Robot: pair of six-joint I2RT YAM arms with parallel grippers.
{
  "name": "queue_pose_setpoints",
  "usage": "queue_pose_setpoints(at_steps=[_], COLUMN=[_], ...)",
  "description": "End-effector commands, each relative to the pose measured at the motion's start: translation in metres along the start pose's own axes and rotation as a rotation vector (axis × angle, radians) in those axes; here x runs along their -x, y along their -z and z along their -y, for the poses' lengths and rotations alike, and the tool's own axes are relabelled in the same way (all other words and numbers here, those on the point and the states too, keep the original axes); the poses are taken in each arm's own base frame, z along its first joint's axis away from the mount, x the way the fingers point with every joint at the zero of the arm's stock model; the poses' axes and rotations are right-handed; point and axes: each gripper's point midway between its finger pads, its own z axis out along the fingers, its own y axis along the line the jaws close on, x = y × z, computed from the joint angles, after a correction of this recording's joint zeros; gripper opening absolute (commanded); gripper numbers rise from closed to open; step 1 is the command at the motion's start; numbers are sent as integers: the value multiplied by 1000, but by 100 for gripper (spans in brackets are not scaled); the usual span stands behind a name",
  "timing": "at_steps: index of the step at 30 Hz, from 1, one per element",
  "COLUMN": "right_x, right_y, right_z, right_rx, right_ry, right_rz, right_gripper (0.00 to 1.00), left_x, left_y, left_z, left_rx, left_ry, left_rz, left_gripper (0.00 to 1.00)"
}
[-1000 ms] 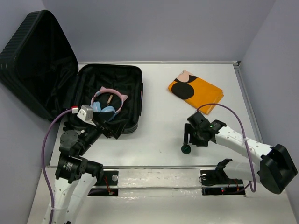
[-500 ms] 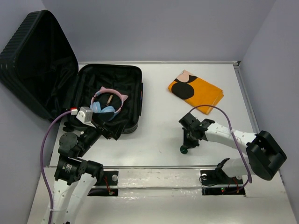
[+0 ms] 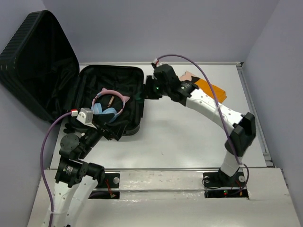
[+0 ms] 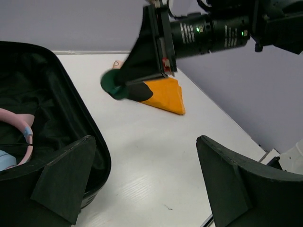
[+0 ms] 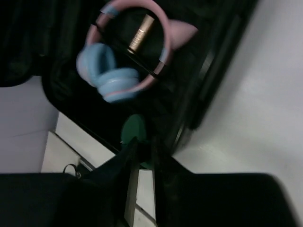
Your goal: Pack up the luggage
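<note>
The luggage [image 3: 136, 72], a big black ribbed suitcase, lies open at the left with its lid [image 3: 38, 56] propped up. Pink and blue headphones [image 3: 110, 103] and a small gold tube [image 5: 140, 34] lie in it. My right gripper [image 3: 143, 94] hangs over the suitcase's right rim [image 5: 218, 71], shut on a small dark green round object [image 5: 134, 130], which the left wrist view shows too [image 4: 111, 85]. My left gripper [image 4: 145, 140] stands open over the suitcase's near right corner [image 4: 97, 156], nothing between its fingers.
A folded orange cloth with black and pink spots [image 3: 212, 92] lies on the white table [image 3: 189, 137] at the back right, partly behind the right arm. Purple-grey walls close in the back and both sides.
My right gripper closed on the green object near the table's front, then swung it up and left to the suitcase's right rim. The left arm stayed still.
</note>
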Motion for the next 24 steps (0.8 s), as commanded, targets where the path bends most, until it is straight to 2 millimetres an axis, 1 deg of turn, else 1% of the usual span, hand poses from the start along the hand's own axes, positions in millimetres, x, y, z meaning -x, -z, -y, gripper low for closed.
queue_pose_setpoints(at_steps=[1,2,3,4,5,6,7,8,9,10,11,12,13,14,15,16,17,18,19,20,21,22,23,24], right_x=[52,52,67,63,64,87,70,72,82,93,77,77,87,74,72,71,67,68,62,61,65,64,56,63], right_y=[-22,-41,-43,-50,-50,-31,-37,-28,-3,13,20,34,63,70,78,89,86,96,92,96,95,92,83,80], right_z=[-97,-88,-70,-46,-24,3,52,79,98,145,193,221,265,293,311,343,348,371,389,406,413,420,431,434], right_rx=[330,299,259,215,176,138,12,-46,-92,-188,-333,-400,-496,-552,-585,-647,-663,-708,-745,-768,-768,-768,-778,-751], right_ry=[80,74,50,22,-5,-40,-80,-103,-122,-174,-208,-239,-304,-343,-366,-410,-407,-432,-453,-478,-481,-493,-506,-512], right_rz=[58,41,59,41,39,105,94,118,178,229,241,269,337,323,328,339,324,332,309,304,297,285,250,248], right_gripper=[59,72,87,92,93,93,93,93,93,93,92,92,92,92,92,92,92,92,93,93,93,94,94,94], left_x=[8,7,7,7,6,7,6,7,6,6,5,6,6,6,6,6,5,5,4,4,3,3,3,3], left_y=[-1,-1,-2,-2,-2,-2,-2,-2,-2,-2,-1,-1,-1,0,0,0,-1,-1,-1,-2,-2,-2,-2,-2], left_z=[-10,-13,-15,-16,-16,-19,-21,-21,-21,-20,-16,-15,-13,-13,-12,-12,-12,-11,-12,-11,-11,-10,-9,-8], left_rx=[71,88,98,101,103,118,127,130,128,122,104,97,93,89,86,85,86,82,81,81,75,72,65,60], left_ry=[13,18,23,23,26,28,30,30,30,30,28,26,24,24,26,24,26,27,26,26,27,26,26,23], left_rz=[27,22,24,24,23,27,28,29,29,27,25,25,28,28,28,26,25,23,20,18,15,15,12,11], left_gripper=[99,99,99,99,99,99,99,99,99,99,99,99,99,99,99,99,99,99,99,99,99,99,99,99])
